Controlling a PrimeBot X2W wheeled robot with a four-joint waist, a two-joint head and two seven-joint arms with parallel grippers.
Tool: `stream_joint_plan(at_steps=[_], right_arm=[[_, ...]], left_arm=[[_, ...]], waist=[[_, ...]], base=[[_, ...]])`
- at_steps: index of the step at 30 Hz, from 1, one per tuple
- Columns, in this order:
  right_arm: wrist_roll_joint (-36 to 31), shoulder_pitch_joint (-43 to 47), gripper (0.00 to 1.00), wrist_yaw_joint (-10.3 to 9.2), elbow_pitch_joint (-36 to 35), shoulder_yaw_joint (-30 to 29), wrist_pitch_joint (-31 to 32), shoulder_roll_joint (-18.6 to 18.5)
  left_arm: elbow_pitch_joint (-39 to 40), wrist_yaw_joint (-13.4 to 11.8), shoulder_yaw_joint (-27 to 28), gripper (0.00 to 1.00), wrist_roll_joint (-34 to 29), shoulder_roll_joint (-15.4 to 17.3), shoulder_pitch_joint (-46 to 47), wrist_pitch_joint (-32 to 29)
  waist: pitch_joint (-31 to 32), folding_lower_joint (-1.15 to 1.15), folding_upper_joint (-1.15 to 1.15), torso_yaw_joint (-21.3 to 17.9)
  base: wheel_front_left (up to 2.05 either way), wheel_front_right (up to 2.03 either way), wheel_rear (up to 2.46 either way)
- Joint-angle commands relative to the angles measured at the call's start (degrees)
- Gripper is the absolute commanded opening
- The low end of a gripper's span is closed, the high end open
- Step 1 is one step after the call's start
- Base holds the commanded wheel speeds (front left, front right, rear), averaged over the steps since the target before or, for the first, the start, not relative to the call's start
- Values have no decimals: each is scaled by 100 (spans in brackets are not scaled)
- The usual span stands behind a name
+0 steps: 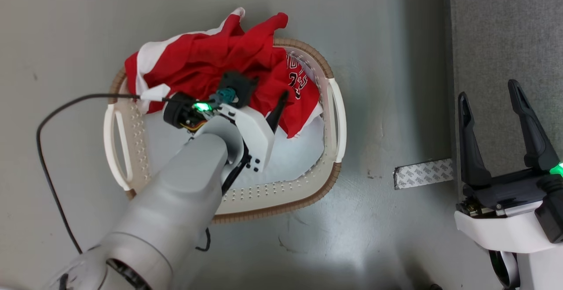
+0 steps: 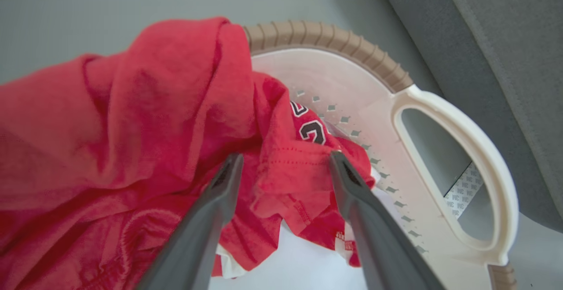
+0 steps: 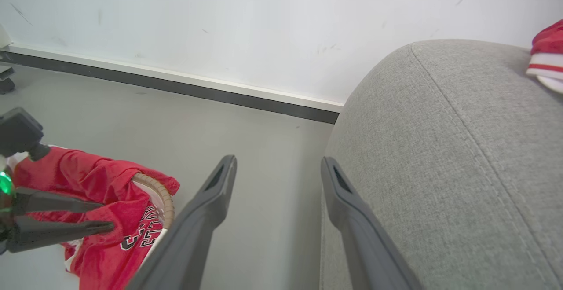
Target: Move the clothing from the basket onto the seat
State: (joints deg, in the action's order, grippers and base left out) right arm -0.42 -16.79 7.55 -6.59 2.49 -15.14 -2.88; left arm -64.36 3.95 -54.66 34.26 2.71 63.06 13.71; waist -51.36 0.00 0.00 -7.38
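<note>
In the head view the basket (image 1: 336, 118) stands on the grey floor (image 1: 66, 17). The clothing (image 1: 211, 61) is heaped in the half of the basket from 10 to 2 o'clock. It hangs over the brown rim at 11 and 12 o'clock, and one corner sticks out above the floor outside. The half from 4 to 8 o'clock is pale and bare, and the rim there is free.

The left gripper (image 2: 286, 156) reaches into the basket from 7 o'clock. Its fingers are apart, and a fold of the red fabric, next to the printed number, lies between the two tips. They are not pressed on it. A thin black cable (image 1: 48, 118) runs from this arm over the floor at 9 o'clock.

The seat (image 1: 506, 39) is at 3 o'clock from the basket, its straight edge running from 12 to 6 o'clock. Between the white handle and this edge there is a band of open floor. A strip of tape (image 1: 424, 173) lies at 4 o'clock and touches the seat edge.

The right gripper (image 1: 488, 88) is at the seat edge with its fingers spread wide and nothing between them. In the right wrist view a red cloth with white stripes (image 3: 547, 52) lies on the rounded top of the seat at 2 o'clock.
</note>
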Motion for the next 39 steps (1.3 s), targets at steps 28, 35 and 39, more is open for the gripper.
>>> stream_joint_plan(at_steps=[28, 35, 39], right_arm=[[10, 119, 100, -13, 54, -145, -1, -3], [79, 45, 100, -13, 260, -151, -1, -4], [187, 103, 100, -13, 446, -167, -1, -4]], left_arm=[[487, -15, -456, 0, 1048, 34, 10, 143], [960, -11, 357, 0, 946, 33, -433, 144], [1276, 42, 941, 0, 680, 61, -922, 144]], waist=[[396, 0, 0, 336], [948, 0, 0, 566], [1461, 0, 0, 698]], base=[[1, 1, 1], [0, 0, 0], [0, 0, 0]])
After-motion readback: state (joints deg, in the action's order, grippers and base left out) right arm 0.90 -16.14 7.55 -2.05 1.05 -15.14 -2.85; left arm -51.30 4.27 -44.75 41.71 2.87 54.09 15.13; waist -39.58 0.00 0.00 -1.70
